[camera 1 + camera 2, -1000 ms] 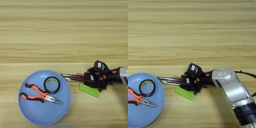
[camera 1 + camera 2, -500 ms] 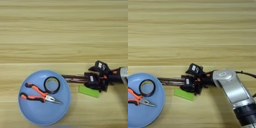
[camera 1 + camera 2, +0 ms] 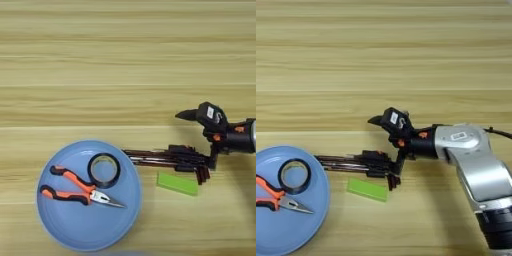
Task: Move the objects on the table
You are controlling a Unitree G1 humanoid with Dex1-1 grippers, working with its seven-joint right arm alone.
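Hex keys (image 3: 363, 164) lie just past the blue plate's rim (image 3: 134, 170), the hand (image 3: 387, 145) spread apart around their far end.

No text or label can be read.
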